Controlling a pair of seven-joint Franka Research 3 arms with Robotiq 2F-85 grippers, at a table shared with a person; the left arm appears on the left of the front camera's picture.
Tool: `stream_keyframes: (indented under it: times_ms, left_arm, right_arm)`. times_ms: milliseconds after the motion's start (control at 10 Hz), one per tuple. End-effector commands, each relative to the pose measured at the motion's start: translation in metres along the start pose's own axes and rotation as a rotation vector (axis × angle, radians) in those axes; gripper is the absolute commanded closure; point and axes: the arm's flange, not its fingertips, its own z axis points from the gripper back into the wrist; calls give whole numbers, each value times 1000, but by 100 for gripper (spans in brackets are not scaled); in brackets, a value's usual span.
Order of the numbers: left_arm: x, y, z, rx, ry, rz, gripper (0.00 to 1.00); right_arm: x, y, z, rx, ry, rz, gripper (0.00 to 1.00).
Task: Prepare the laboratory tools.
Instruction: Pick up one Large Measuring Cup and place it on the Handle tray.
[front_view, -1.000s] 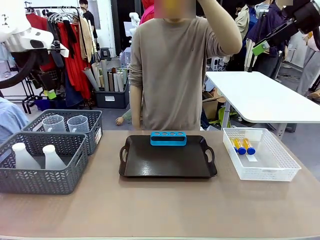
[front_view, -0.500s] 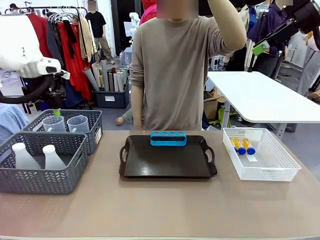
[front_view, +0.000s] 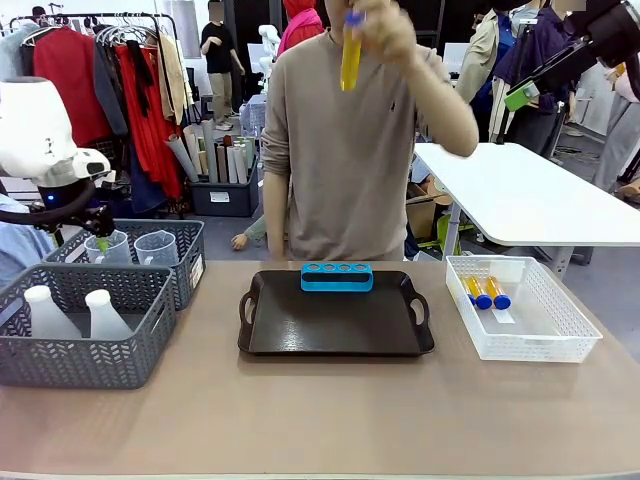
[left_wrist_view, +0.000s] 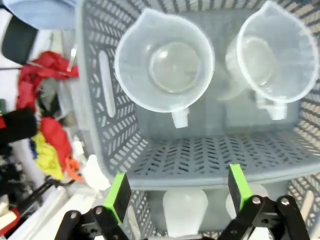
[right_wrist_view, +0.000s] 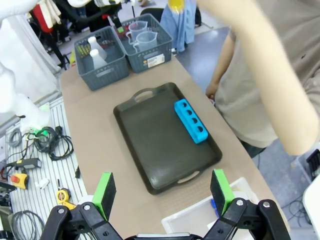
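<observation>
Two clear handled beakers (left_wrist_view: 165, 67) (left_wrist_view: 272, 55) stand in the far grey basket (front_view: 190, 262). My left gripper (left_wrist_view: 177, 192) hangs open just above it, over the left beaker (front_view: 107, 247). Two frosted white flasks (front_view: 45, 310) (front_view: 105, 312) stand in the near grey basket (front_view: 90, 360). The person holds one blue-capped tube of yellow liquid (front_view: 350, 50) up at head height. Three more tubes (front_view: 480, 292) (front_view: 497, 292) lie in the white basket (front_view: 560, 340). My right gripper (right_wrist_view: 162, 192) is open, high above the table's right side, with nothing between its fingers.
A dark brown handled tray (front_view: 335, 325) sits mid-table with a blue tube rack (front_view: 337, 277) at its far edge. The person stands right behind the tray. Bare tabletop (front_view: 320, 420) runs along the front. A white table (front_view: 520, 190) stands behind on the right.
My left arm has come down and right toward the beaker basket. The person's raised hand has dropped into view holding a tube. The right arm has not moved.
</observation>
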Motion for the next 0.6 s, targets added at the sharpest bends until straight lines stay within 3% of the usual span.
stream_keyframes:
  times_ms: [0,500]
  left_arm:
    - [8,5,-11,-33,-14,35,0]
    - [13,11,-38,-58,-12,-9,0]
  right_arm:
    - [3,1,1,1,-3,6,0]
    - [3,1,1,1,-3,6,0]
